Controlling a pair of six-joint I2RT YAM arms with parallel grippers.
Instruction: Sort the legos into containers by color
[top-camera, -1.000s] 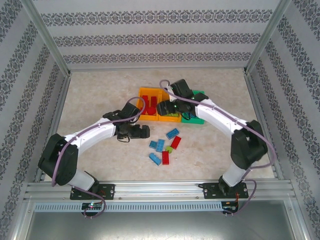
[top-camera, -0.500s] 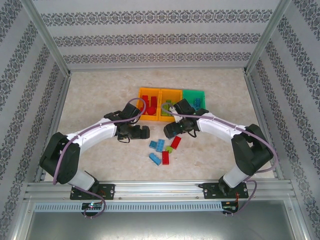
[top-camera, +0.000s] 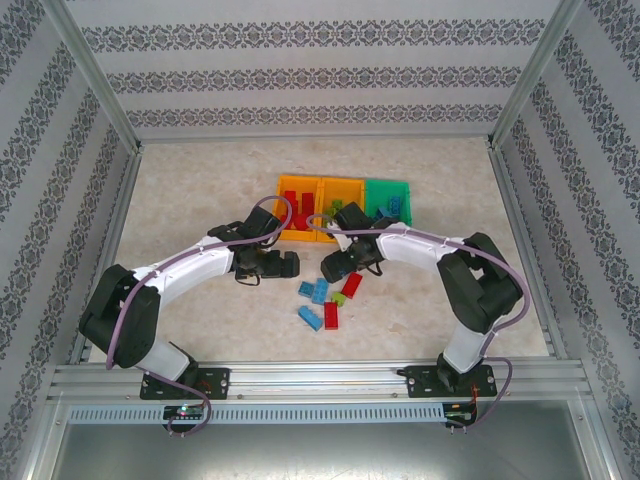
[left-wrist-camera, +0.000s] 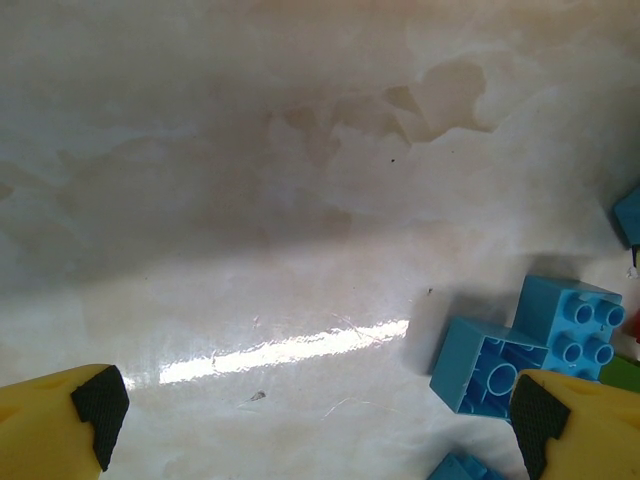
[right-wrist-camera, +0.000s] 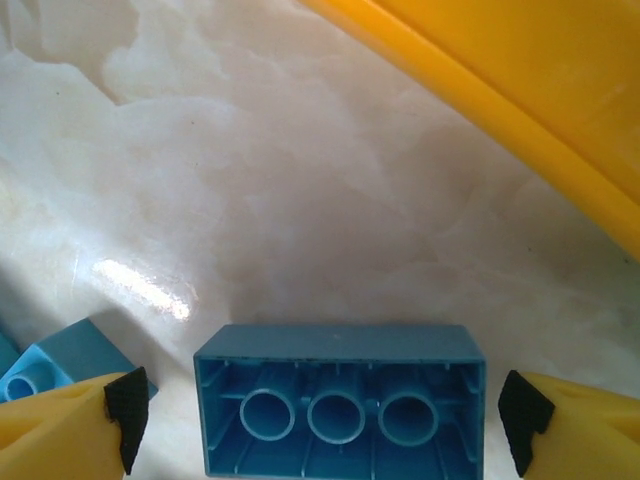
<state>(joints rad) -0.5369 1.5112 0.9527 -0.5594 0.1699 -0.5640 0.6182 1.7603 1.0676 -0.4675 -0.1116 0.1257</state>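
Legos (top-camera: 331, 315) in blue, red and green lie loose on the desk (top-camera: 200, 180) in the top external view. They are just right of the left gripper (top-camera: 294, 264) and directly below the right gripper (top-camera: 330, 270). The 3 joined containers (top-camera: 340, 190) stand just beyond the right gripper.

Left wrist view: the left gripper (left-wrist-camera: 315, 420) is spread wide, with nothing between its pads (left-wrist-camera: 100, 400). 2 touching blue bricks (left-wrist-camera: 480, 365) lie just ahead of its right-hand finger, 1 studs up and 1 tipped to show its hollow underside.

Right wrist view: the right gripper (right-wrist-camera: 322, 420) is spread wide and straddles 1 upturned blue brick (right-wrist-camera: 340, 400) showing 3 tubes. Neither pad presses on it. An orange container wall (right-wrist-camera: 520, 100) runs ahead and to the right of the gripper.
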